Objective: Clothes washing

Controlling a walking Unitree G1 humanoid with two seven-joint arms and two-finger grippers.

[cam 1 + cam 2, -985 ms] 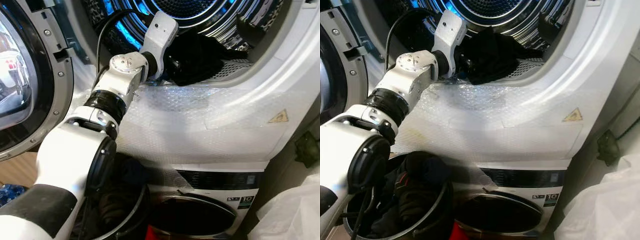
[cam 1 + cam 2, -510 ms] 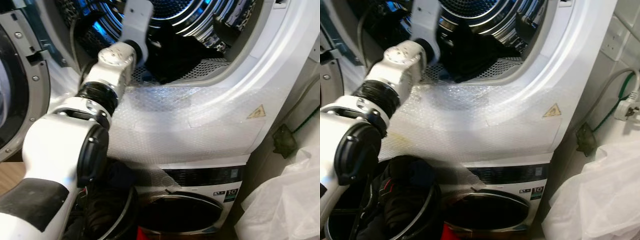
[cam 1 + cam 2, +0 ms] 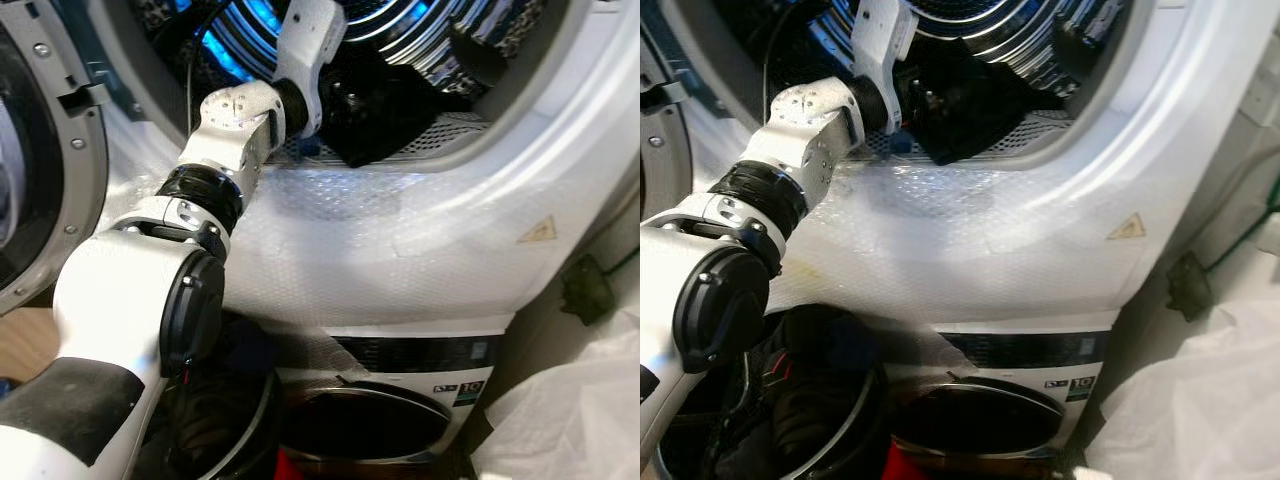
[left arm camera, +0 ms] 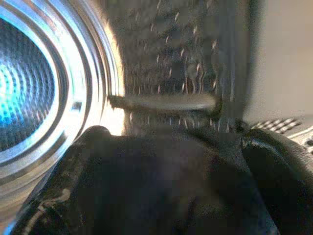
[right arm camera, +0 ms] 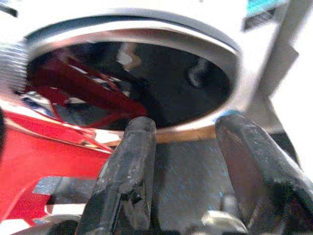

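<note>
A dark garment lies heaped on the perforated lip at the drum's front edge, just above the bubble-wrapped door sill.

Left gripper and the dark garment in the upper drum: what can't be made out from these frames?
- Left gripper fingers: in the eye views the left arm hides them; the left wrist view is blurred, so open or shut is unclear.
- Dark garment: any grip on it is hidden behind the wrist.
- Drum interior: cut off by the top edge.
- Basket contents: a dark, indistinct heap.
</note>
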